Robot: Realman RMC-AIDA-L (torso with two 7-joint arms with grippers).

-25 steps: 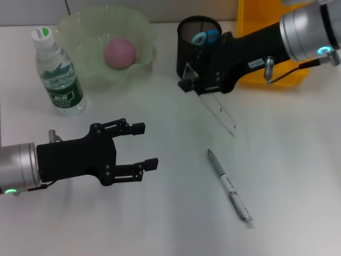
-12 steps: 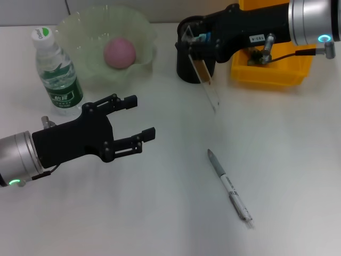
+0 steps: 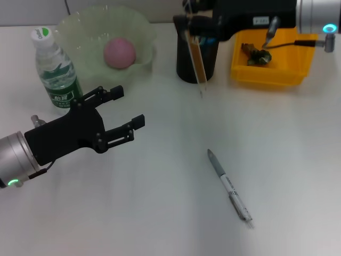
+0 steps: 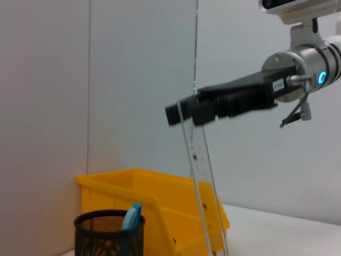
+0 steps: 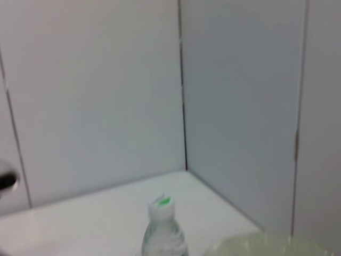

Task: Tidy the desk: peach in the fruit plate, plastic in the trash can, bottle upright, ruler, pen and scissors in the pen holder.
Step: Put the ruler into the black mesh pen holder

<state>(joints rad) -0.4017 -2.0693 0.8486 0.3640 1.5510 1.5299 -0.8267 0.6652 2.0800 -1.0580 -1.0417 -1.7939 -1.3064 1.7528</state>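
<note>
While the left gripper point(image 3: 128, 109) hovers over bare desk point(image 3: 160, 213) at the frame's left with its fingers spread wide and nothing between them, the right gripper point(image 3: 193, 20) at the top centre is clamped on the upper end of the clear ruler point(image 3: 198, 63) — which hangs nearly upright just in front of the black mesh pen holder point(image 3: 186, 72). At upper left the peach point(image 3: 119, 52) lies in the pale green fruit plate point(image 3: 80, 29) beside the upright bottle point(image 3: 56, 72), the yellow bin point(image 3: 266, 74) sits at upper right — and the pen point(image 3: 229, 185) lies flat at lower right.
</note>
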